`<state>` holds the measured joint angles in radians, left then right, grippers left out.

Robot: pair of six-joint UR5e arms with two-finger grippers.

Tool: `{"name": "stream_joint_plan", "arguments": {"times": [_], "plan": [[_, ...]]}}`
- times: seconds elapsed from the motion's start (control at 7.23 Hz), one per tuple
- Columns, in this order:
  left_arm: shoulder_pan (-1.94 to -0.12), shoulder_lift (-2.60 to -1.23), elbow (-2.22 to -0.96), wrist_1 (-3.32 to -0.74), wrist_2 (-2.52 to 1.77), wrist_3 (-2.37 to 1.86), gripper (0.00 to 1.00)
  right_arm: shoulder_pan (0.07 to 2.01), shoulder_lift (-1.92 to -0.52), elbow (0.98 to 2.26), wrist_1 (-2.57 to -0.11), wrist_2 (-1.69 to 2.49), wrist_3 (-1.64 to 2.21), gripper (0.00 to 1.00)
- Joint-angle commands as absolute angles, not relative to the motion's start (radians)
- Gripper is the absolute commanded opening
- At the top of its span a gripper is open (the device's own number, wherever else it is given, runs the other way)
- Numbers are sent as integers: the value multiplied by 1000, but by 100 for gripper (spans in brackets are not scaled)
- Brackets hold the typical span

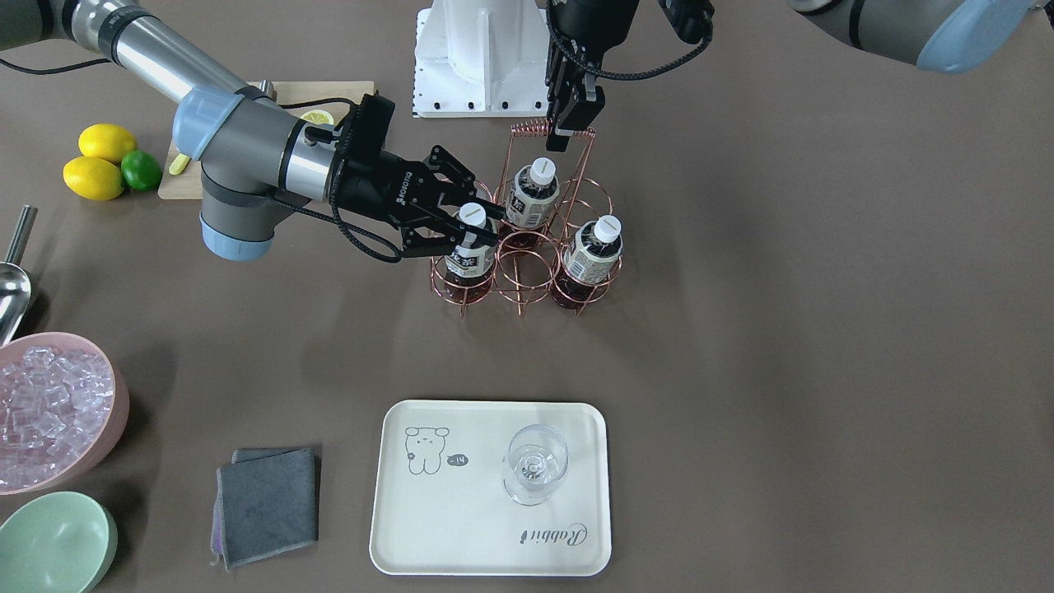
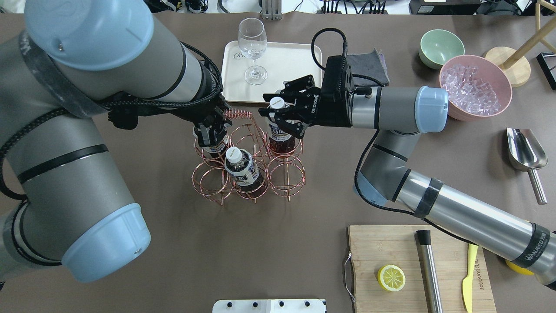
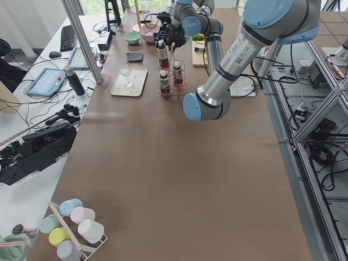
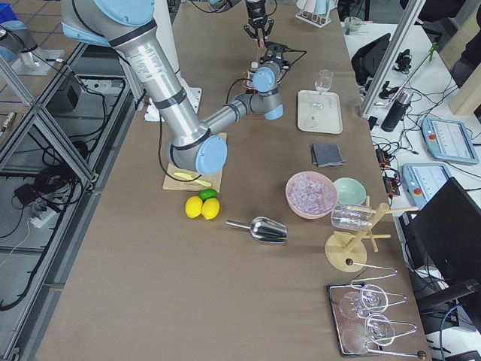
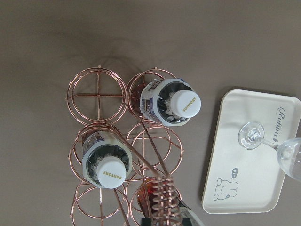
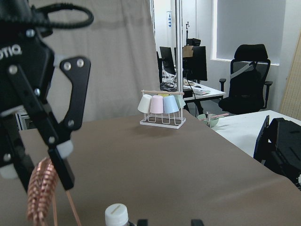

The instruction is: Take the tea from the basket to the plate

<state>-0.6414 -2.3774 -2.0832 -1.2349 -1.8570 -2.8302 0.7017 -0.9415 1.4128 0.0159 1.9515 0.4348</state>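
The copper wire basket (image 1: 521,284) stands mid-table and holds three tea bottles. My right gripper (image 1: 482,229) is shut on the neck of the tea bottle (image 1: 468,262) in a corner cell; the bottle leans slightly and its base sits inside the ring. It also shows in the overhead view (image 2: 278,130), between that gripper's (image 2: 280,112) fingers. My left gripper (image 1: 570,132) is shut on the basket's coil handle (image 2: 236,115). Two more bottles (image 5: 171,101) (image 5: 106,162) stand in other cells. The cream plate (image 1: 461,511) lies near the table's far edge.
A wine glass (image 1: 535,465) stands on the plate. A grey cloth (image 1: 268,502), a pink bowl of ice (image 1: 49,412) and a mint bowl (image 1: 53,543) lie beside it. A cutting board with half a lemon (image 2: 391,278) and a metal scoop (image 2: 525,152) are on my right.
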Motion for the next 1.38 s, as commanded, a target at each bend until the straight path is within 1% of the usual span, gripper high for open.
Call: {"name": "stream_joint_plan", "arguments": {"times": [0.0, 0.14, 0.28, 0.55, 0.69, 0.97, 1.24], "plan": [[-638, -2378, -2085, -1235, -1856, -2830, 0, 777, -933, 1541, -99, 1980, 536, 0], [-638, -2378, -2083, -1235, -1856, -2830, 0, 820, -925, 1572, -130, 1980, 576, 0], [-641, -2378, -2091, -1235, -1859, -2829, 0, 872, -902, 1574, -152, 1986, 609, 0], [-731, -2369, -2108, -1230, -1917, -2807, 0, 990, -890, 1534, -207, 1987, 606, 0], [-783, -2362, -2106, -1230, -1977, -2760, 0, 1035, -862, 1461, -207, 1983, 604, 0], [-918, -2291, -2111, -1232, -2073, -2607, 0, 1081, -790, 1270, -199, 1930, 560, 0], [-1061, -2179, -2097, -1236, -2121, -2420, 0, 985, -779, 1174, -189, 1677, 502, 0]]}}
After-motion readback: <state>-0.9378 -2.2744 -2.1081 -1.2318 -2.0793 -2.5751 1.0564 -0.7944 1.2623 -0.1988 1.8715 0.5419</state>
